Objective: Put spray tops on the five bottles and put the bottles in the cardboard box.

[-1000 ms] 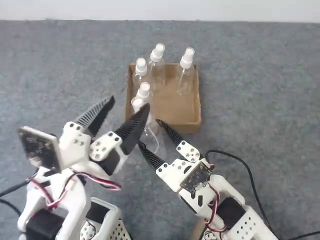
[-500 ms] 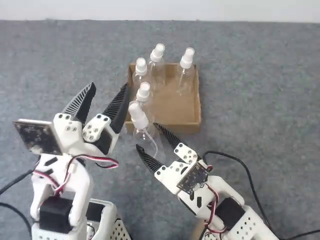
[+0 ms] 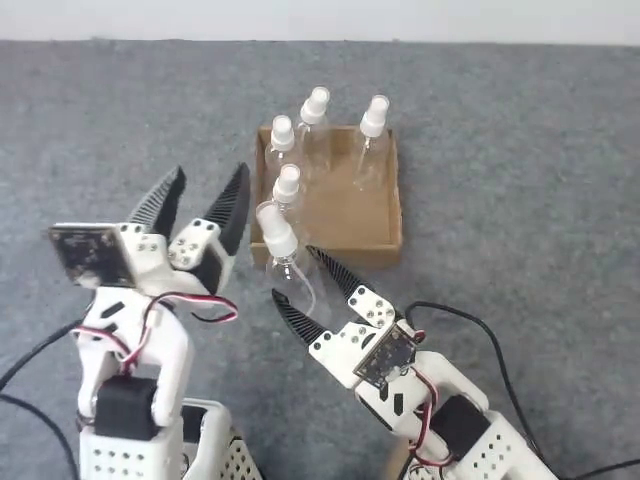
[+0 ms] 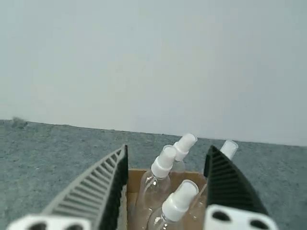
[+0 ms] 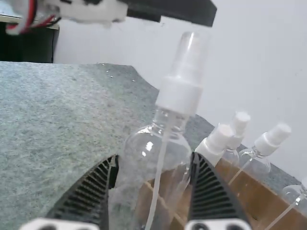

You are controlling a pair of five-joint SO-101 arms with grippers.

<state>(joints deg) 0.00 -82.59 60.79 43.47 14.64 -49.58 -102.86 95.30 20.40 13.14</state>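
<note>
Four bottles [image 3: 372, 150] are seen from above in the cardboard box [image 3: 385, 235]; the fifth bottle [image 3: 290, 272] is clamped just outside it by the right gripper [image 3: 293, 272]. At the left wrist, the left gripper [image 4: 168, 149] is shown with jaws apart. At the right wrist, the light, slick body is judged best held at its middle.

Table cover [image 3: 520, 150]: grey, carpet-like.
Cardboard box [image 3: 380, 252]: sits flat on the cover.
Black cable [image 3: 495, 340]: lies on the cover, nearer than the box, to its right.
Bottle [image 3: 290, 275]: just before the box; contact with the cover unclear.
</note>
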